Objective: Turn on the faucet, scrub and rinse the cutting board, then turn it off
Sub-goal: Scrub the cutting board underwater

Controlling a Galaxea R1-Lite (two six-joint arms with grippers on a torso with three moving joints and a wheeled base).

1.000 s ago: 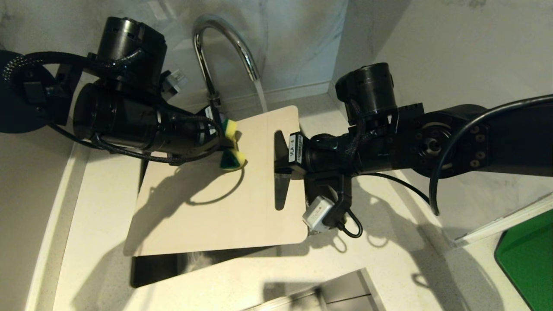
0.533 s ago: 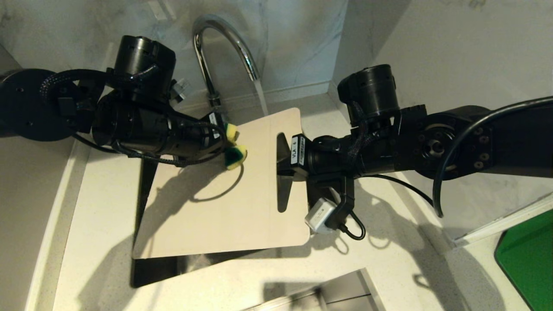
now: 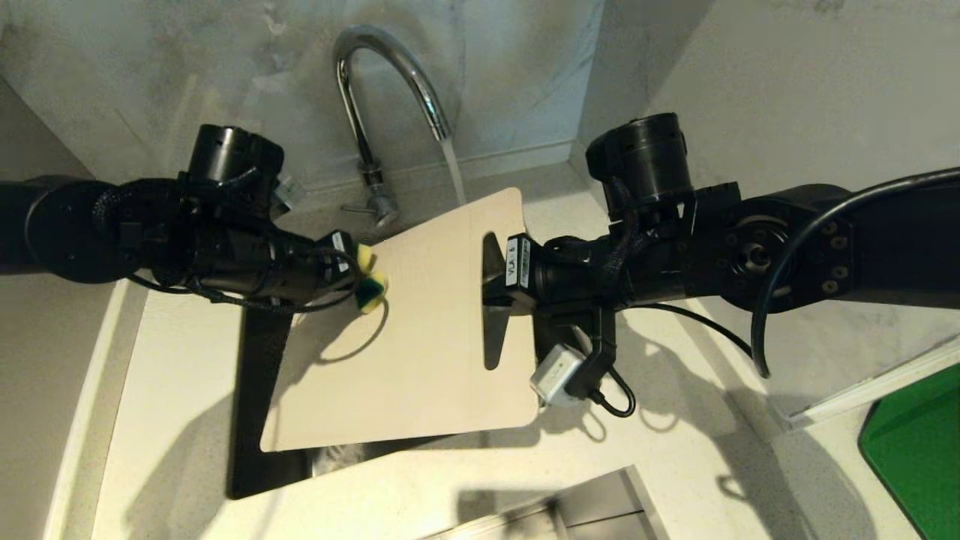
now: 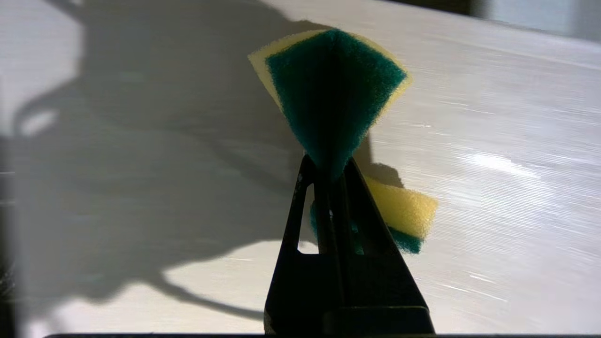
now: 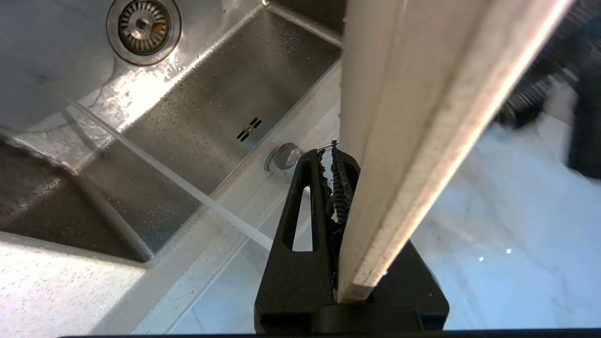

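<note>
The cream cutting board (image 3: 420, 352) hangs over the sink, held by its slotted end in my right gripper (image 3: 491, 289), which is shut on it. In the right wrist view the board's edge (image 5: 422, 117) sits between the jaws of that gripper (image 5: 350, 162). Water (image 3: 454, 169) runs from the chrome faucet (image 3: 375, 60) past the board's far edge into the sink, and the faucet's lever (image 3: 360, 208) points left. My left gripper (image 3: 358, 271) is shut on a yellow-green sponge (image 3: 370, 279), which lies against the board's left part. The left wrist view shows the sponge (image 4: 333, 89) pinched and flared beyond the left gripper (image 4: 328, 162).
The steel sink (image 5: 211, 108) with its drain (image 5: 143, 23) lies under the board, and the stream (image 5: 164, 173) crosses it. White counter (image 3: 180, 375) surrounds the sink. A bright green flat object (image 3: 915, 450) lies at the far right, and marble walls stand behind.
My left arm has drawn back leftward, dragging the sponge across the board toward its left edge and uncovering the faucet lever. The board's free end has swung slightly right. The right arm holds still.
</note>
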